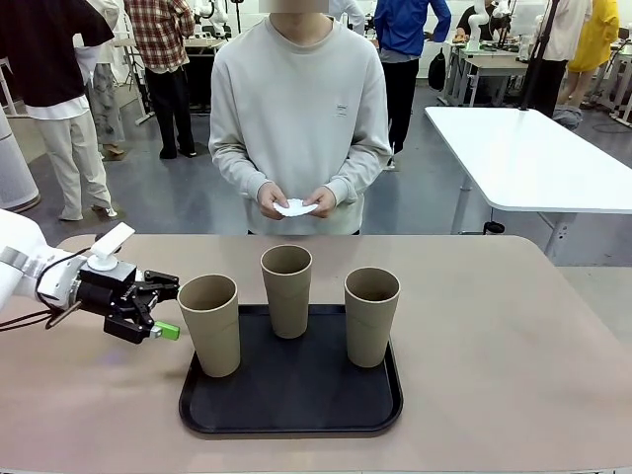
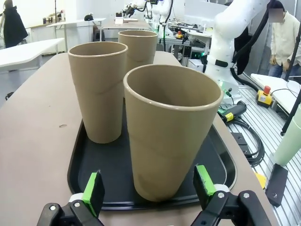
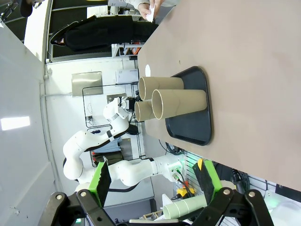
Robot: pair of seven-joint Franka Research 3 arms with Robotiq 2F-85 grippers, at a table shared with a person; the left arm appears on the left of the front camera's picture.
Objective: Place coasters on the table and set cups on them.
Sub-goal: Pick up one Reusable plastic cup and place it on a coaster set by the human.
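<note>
1. Three plastic cups stand upright on the black tray (image 1: 291,430), mid beige table (image 1: 494,326): left cup (image 1: 209,324), middle cup (image 1: 286,288), right cup (image 1: 371,316). None is on a coaster yet.
2. Coasters (image 1: 295,208): white doilies, grasped in the person's hands (image 1: 271,197) at the far side. One is already on the table.
3. Left gripper (image 1: 168,308): jaws spread, empty, just beside the left cup and lined up with it, pads not touching.
4. Right gripper (image 3: 154,178): jaws spread, empty, well apart from the tray.
5. Likely step: grasp the left cup. Centre it between the pads and squeeze firmly, since plastic walls probably won't crush. Lift straight over the tray rim and set it down on the doily that lies flat.
</note>
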